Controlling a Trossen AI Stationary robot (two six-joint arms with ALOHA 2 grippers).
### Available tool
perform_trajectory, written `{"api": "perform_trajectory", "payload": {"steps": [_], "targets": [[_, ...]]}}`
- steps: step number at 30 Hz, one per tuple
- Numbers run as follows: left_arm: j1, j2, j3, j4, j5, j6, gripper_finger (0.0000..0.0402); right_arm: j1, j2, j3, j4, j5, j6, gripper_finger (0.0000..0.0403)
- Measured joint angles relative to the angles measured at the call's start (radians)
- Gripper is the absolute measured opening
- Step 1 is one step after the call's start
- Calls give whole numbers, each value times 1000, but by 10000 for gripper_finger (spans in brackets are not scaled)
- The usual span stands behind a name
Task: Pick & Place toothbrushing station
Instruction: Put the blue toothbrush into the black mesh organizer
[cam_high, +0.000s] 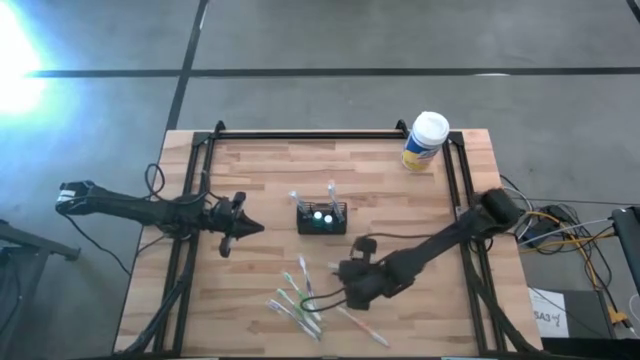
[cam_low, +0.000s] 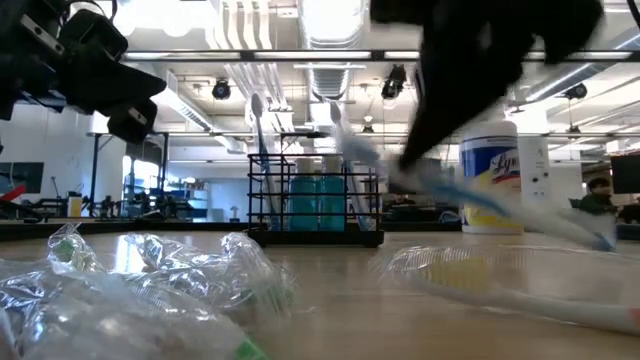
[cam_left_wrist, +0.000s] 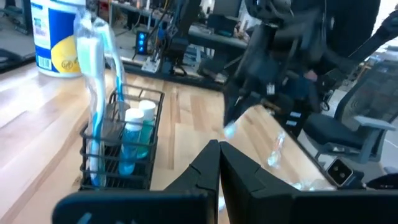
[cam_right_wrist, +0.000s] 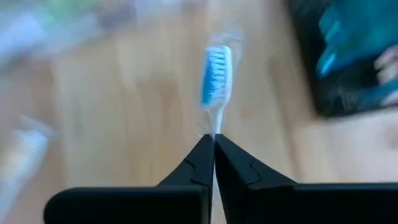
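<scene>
I saw the toothbrushing station (cam_high: 322, 218) standing upright on the bench (cam_high: 260, 185), just ahead of my right gripper (cam_right_wrist: 214, 138) and a little to its side, with wrapped toothbrushes (cam_left_wrist: 96, 93) rising from both ends and two teal bottles (cam_high: 322, 215) inside. That right gripper hung low over the bench, its fingers pinched together on the neck of a blue-bristled toothbrush (cam_right_wrist: 214, 78) whose head pointed out past the fingertips. Behind and beside it lay a scatter of wrapped toothbrushes (cam_high: 297, 300). My left gripper (cam_left_wrist: 218, 149) waited on the organiser's far side from the right one, fingers pressed together on nothing. A yellow wipes canister (cam_high: 425, 142) stood well beyond, at the bench's back corner.
</scene>
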Motion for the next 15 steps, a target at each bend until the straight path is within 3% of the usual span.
{"api": "perform_trajectory", "payload": {"steps": [8, 15], "targets": [[-18, 50, 60, 30, 8, 20, 37, -1, -192, -21, 366, 83, -324, 8], [-105, 232, 186, 83, -1, 135, 122, -46, -242, -39, 699, 55, -615, 8]]}}
